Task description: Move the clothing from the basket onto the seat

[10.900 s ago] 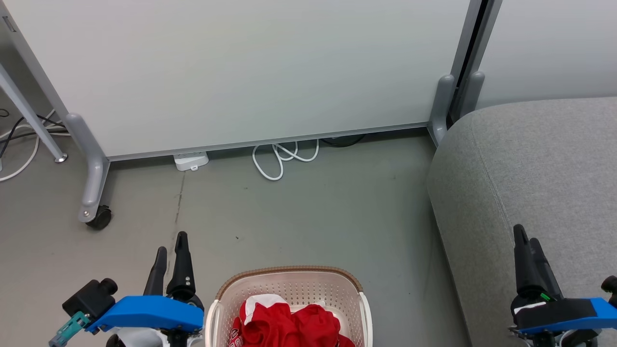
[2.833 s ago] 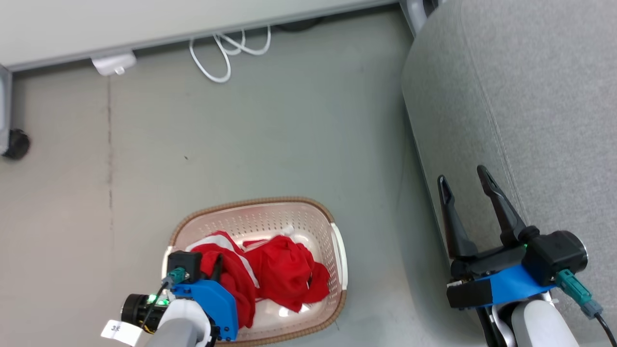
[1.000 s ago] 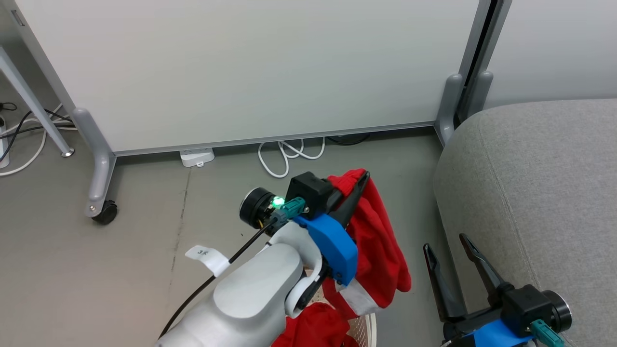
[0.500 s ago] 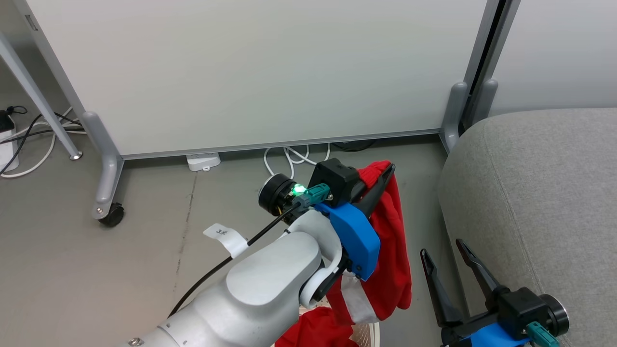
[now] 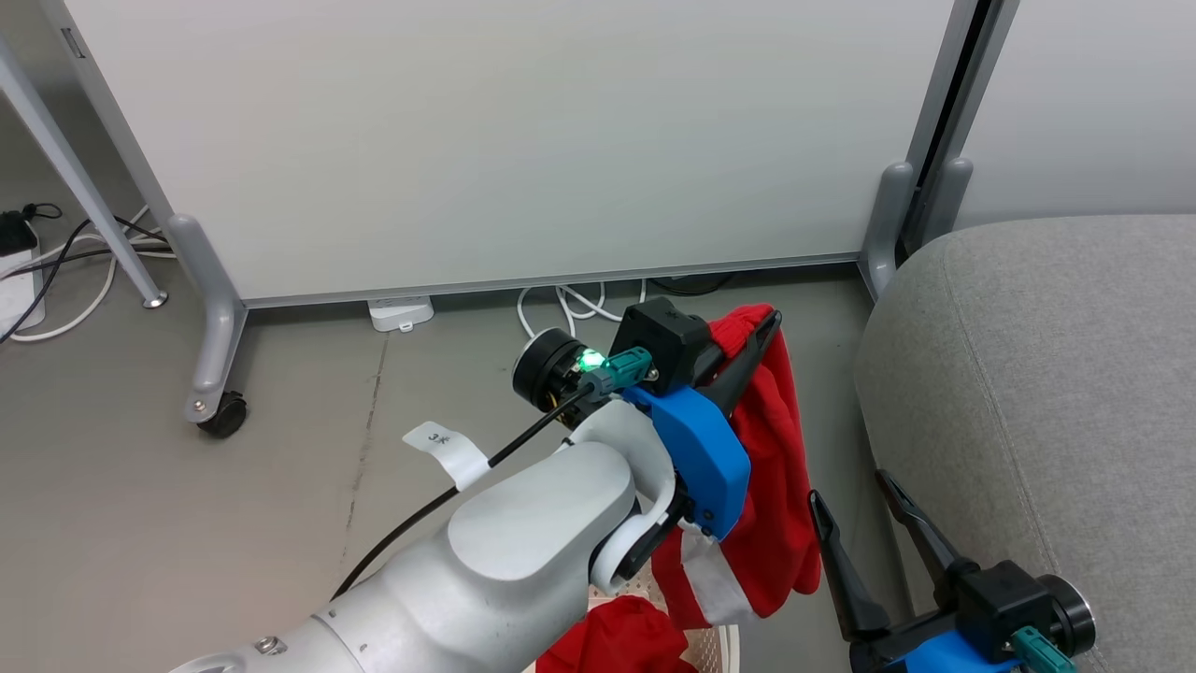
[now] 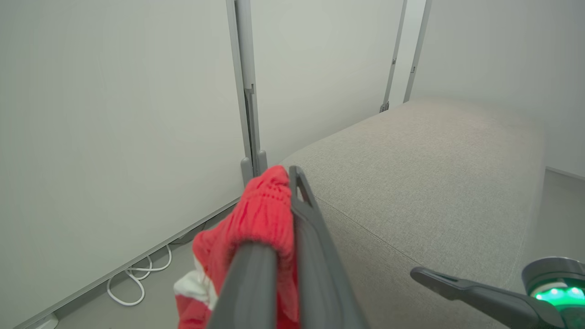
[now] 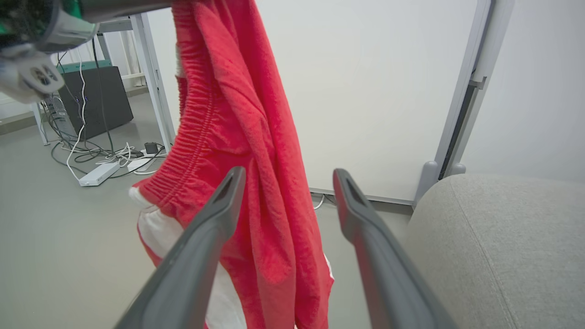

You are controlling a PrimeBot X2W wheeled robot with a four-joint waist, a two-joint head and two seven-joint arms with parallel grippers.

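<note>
My left jaws are pinched shut on the top edge of a red garment, while my right jaws stand wide open and empty, low beside the seat. The garment has come closer to the seat's edge, and it now hangs in the air clear of the basket, not yet over the cushion. I judge the carry partway done, with more red clothing left in the basket for later trips.
</note>
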